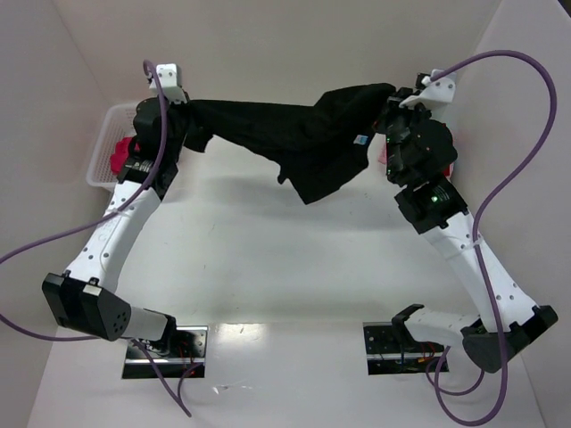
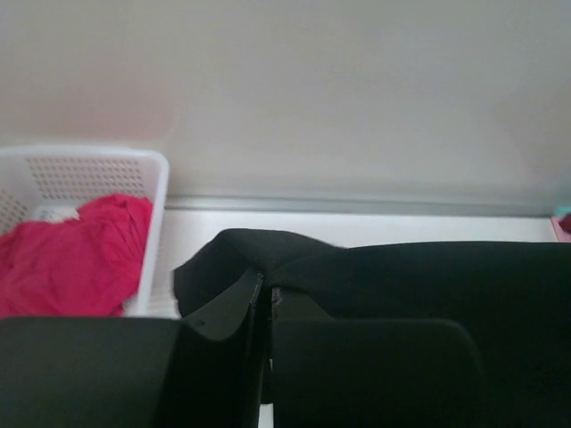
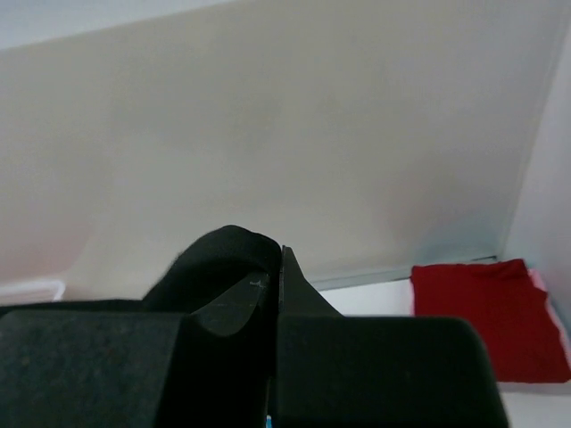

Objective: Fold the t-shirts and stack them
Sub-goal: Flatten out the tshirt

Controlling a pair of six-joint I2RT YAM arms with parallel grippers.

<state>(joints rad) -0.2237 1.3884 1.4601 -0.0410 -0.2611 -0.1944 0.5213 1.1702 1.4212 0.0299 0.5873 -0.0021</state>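
While the left claw (image 2: 266, 294) and right claw (image 3: 278, 285) pinch the black shirt (image 1: 303, 134) in mid-air at 12 o'clock, the red shirt (image 3: 486, 312) lies folded at 2 o'clock and the pink shirt (image 2: 76, 254) waits in the basket (image 2: 156, 223) at 10.

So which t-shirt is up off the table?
The black t-shirt, stretched between left and right jaws; the magenta one sits in the basket, the dark red one lies folded flat.
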